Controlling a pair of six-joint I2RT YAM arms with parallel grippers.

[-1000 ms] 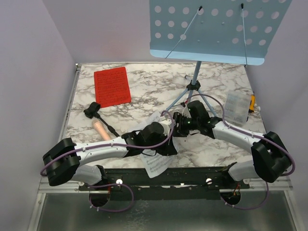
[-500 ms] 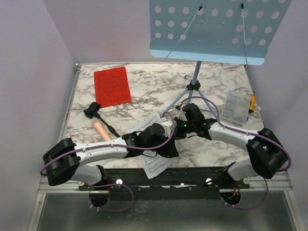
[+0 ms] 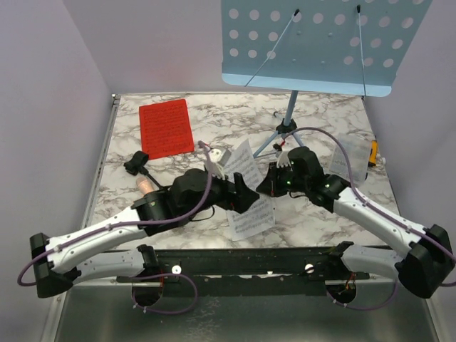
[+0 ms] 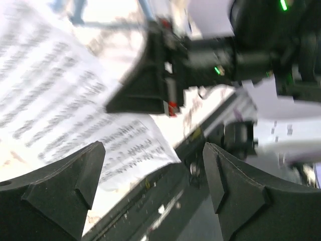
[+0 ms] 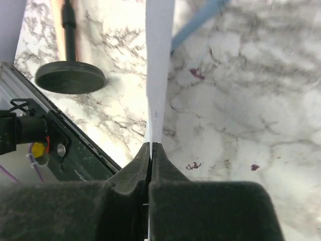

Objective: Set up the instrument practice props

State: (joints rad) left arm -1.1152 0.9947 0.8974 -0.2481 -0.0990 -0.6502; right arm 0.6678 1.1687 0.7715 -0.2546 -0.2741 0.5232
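- Your red rectangular paper sheet (image 3: 166,128) lies flat on the grey-veined marble tabletop (image 3: 214,121). It is well to the left of the left claw (image 3: 246,197) and farther from the arm bases.
- The pinkish-beige microphone (image 3: 144,185) lies on its side left of the left claw, partly hidden by that arm. In the right wrist view, a black round base (image 5: 70,78) with its pole shows on the marble, left of the right claw (image 5: 151,150).
- Your left claw stands wide apart and has hold of nothing. In its own blurred wrist view, both fingers (image 4: 65,186) stand clear of the page.
- The white sheet music (image 3: 247,167), printed with staves, hangs tilted between the two claws, with its lower part toward the near table edge.
- Your right claw is pinched fully together on the sheet music, which runs edge-on straight out from between its fingertips.
- The light blue perforated metal music stand (image 3: 313,43) stands upright beyond the right claw. One tripod leg (image 5: 198,20) is ahead of the fingertips.
- A small clear plastic box (image 3: 343,158) sits right of the right claw, partly covered by that arm.
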